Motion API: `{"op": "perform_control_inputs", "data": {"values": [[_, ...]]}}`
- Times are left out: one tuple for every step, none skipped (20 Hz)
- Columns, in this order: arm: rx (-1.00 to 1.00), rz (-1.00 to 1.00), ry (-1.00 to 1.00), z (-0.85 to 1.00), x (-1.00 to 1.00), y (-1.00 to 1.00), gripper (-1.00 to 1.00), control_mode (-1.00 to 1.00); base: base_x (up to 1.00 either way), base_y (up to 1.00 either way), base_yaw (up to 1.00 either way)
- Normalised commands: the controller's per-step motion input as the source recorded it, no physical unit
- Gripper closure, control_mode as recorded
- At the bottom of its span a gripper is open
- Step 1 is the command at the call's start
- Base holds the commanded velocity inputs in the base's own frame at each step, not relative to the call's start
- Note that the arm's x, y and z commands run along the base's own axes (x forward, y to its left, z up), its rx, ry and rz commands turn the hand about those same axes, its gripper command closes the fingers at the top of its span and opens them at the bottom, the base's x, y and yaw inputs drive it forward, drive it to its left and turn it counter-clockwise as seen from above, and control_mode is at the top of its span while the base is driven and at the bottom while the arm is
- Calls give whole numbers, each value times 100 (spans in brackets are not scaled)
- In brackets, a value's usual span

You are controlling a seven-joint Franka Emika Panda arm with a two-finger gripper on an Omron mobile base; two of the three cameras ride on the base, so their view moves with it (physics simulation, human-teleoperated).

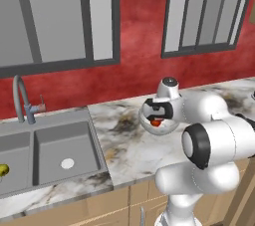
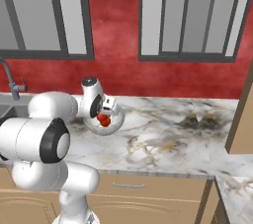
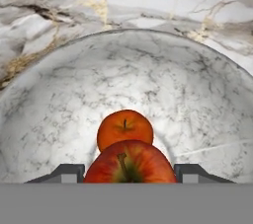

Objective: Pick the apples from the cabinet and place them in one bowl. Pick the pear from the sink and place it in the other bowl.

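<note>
So the arm is reaching out over the marble worktop (image 1: 124, 145), with the tool (image 3: 129, 171) hanging right above the frosted bowl (image 3: 59, 99). In the hand view the tool has a red apple (image 3: 129, 164) pinched between its two dark fingertips (image 3: 66, 172), jaws part way open and snug against the apple's sides. Stem side faces the camera.

Just past it, a second apple (image 3: 124, 128), more orange looking, sits on the bottom of that same bowl, near the middle. The held apple overlaps it in the hand view, and I can't tell if the two are touching or if the top one is just above.

From the left base view the bowl (image 1: 158, 120) sits on the worktop right of the sink (image 1: 50, 150), near the red back wall, with a bit of red (image 1: 156, 123) showing under the wrist. The right base view shows the same thing: bowl (image 2: 112, 122) with red fruit (image 2: 103, 118) at the tool.

The pear (image 1: 3, 170) is in the left basin of the sink, at the very edge of the left base view, partly cut off. The curved faucet (image 1: 22, 98) stands behind the basins.
</note>
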Motion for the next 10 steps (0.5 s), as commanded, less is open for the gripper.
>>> {"op": "perform_control_inputs", "data": {"values": [[-1, 0, 0, -1, 21, 0, 100, -100, 0, 0, 0], [-1, 0, 0, -1, 19, 0, 100, -100, 0, 0, 0], [-1, 0, 0, -4, 15, 0, 100, -100, 0, 0, 0], [-1, 0, 0, -4, 11, 0, 100, -100, 0, 0, 0], [-1, 0, 0, -9, 11, 0, 100, -100, 0, 0, 0], [-2, 0, 0, -16, 11, 0, 100, -100, 0, 0, 0], [-3, 0, 0, -17, 11, 0, 100, -100, 0, 0, 0], [-3, 0, 0, -20, 12, 0, 100, -100, 0, 0, 0], [-3, 0, 0, -22, 11, 0, 100, -100, 0, 0, 0], [-3, 0, 0, -21, 9, 0, 100, -100, 0, 0, 0]]}}
